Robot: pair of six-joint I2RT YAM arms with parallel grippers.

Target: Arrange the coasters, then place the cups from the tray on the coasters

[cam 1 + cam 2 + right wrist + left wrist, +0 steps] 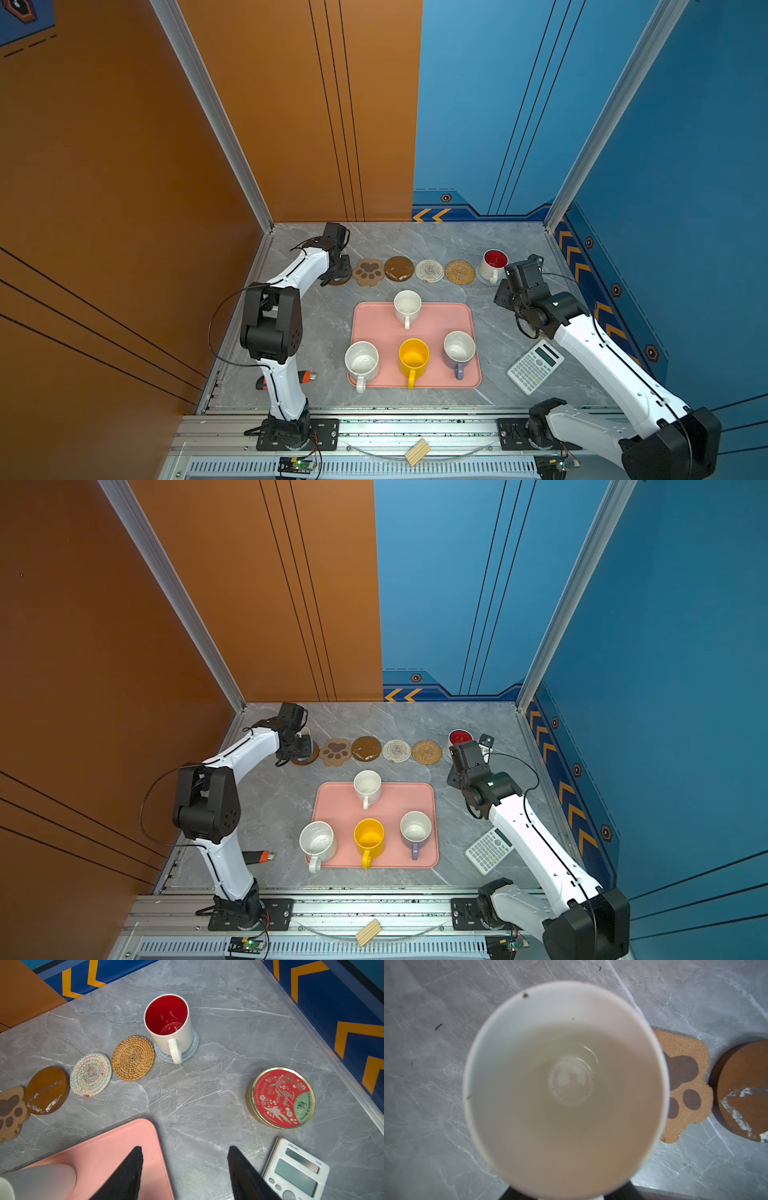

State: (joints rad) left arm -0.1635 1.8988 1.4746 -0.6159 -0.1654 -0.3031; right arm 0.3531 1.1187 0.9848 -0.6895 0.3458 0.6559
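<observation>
One cup (564, 1088) stands on the wooden coaster (308, 759) near the desk's far-left corner, left fingers (332, 277) at it, grip undeterminable. The right fingers (124, 1172) gape empty. Judged rigid, slippery, breakable: grasp the rim.

I see both top views evenly bright, shadows soft; in my left wrist view the pale ceramic cup (564, 1088) is blurred at its rim; worn white patches streak the brown wooden disc coaster (47, 1090).
</observation>
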